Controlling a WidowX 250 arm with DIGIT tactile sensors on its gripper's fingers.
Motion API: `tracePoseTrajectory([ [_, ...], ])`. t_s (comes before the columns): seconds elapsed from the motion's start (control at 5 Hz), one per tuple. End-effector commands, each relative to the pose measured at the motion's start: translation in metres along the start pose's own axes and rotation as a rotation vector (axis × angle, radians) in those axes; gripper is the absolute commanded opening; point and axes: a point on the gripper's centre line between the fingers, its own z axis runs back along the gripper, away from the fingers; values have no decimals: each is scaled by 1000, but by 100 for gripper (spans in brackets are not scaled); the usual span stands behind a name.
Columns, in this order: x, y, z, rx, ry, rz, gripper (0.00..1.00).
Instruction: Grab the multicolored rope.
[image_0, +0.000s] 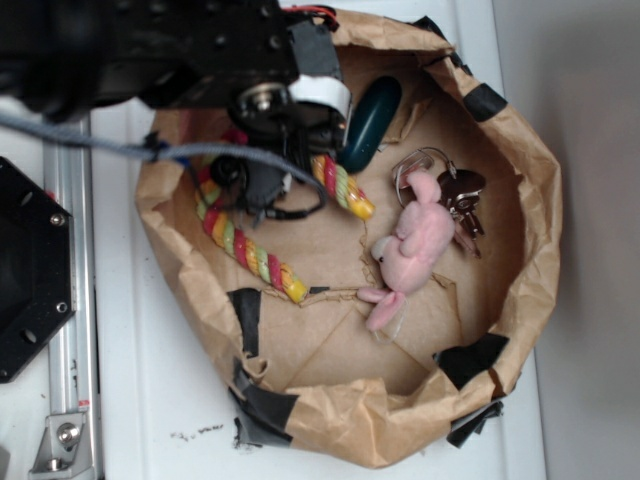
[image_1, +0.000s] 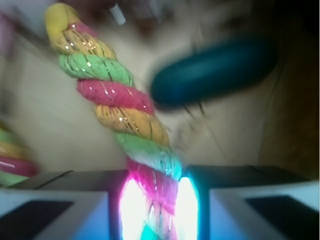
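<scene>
The multicolored rope lies bent in a U inside a brown paper basket, with red, yellow and pale green strands and yellow tips. One arm runs to a tip at the lower middle, the other to a tip by the dark oval thing. My gripper hangs over the top of the U and hides the bend. In the wrist view the gripper is shut on one arm of the rope, which runs up and away to its yellow tip.
A pink plush bunny on a key ring with keys lies right of the rope. A dark teal oval thing lies at the basket's back, close beside the rope in the wrist view. Black tape patches the basket wall. A metal rail runs at the left.
</scene>
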Motion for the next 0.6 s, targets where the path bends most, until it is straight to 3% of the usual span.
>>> tracePoseTrajectory([
  [0.0, 53, -34, 75, 21, -36, 231, 0],
  [0.4, 49, -39, 70, -81, 0, 358, 0],
])
